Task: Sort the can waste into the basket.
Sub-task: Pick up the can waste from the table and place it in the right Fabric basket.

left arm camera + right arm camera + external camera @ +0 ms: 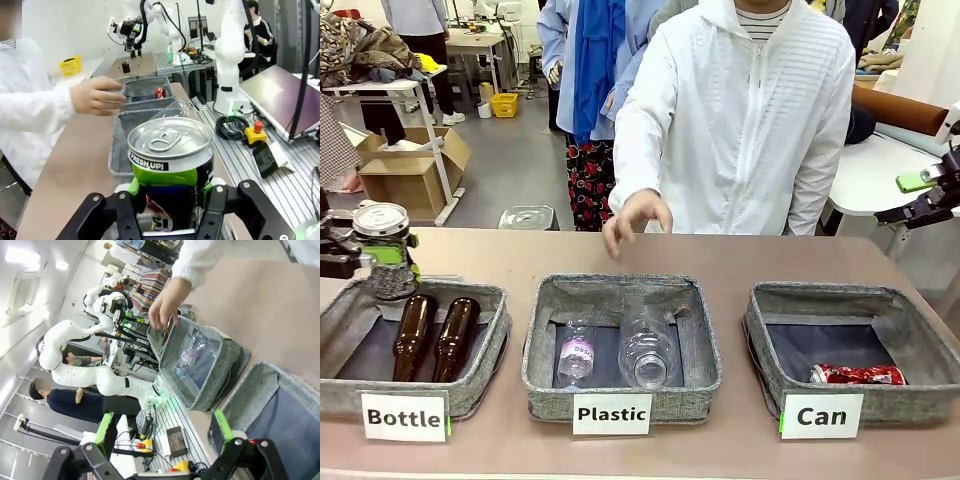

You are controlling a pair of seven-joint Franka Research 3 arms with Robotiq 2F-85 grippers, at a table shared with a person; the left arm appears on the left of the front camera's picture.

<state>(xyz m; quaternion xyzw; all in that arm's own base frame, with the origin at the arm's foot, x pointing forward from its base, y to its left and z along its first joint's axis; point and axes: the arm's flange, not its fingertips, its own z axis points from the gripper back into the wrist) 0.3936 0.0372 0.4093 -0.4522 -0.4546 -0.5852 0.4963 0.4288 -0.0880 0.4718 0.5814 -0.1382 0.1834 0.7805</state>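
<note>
- The left gripper point(382, 262) sits at the far-left edge of the table, above the far-left corner of the "Bottle" basket point(485, 345), and is clamped on a dark can point(383, 245) with a silver top.
- From the left wrist, its green-padded fingers point(134, 186) press either side of that can point(171, 165), which stands upright; the pull-tab lid faces up and the words "FRESH UP!" run on a band below the rim.
- The right gripper point(930, 196) hangs in the air at the far right, above and beyond the "Can" basket point(770, 330), well clear of the table; its jaws stand wide apart with nothing between them, as the spread green fingers point(104, 429) show in the right wrist view.
- A crushed red can point(858, 375) with white markings lies on its side in the near-right part of the "Can" basket.
- The person's hand point(636, 217) hovers palm-down over the far side of the table, behind the "Plastic" basket point(550, 350), fingers loosely spread and drooping, the white sleeve point(638, 140) reaching down from the shoulder.
- Two clear plastic bottles point(647, 345) lie in the "Plastic" basket; two brown glass bottles point(432, 337) lie side by side in the "Bottle" basket.
</note>
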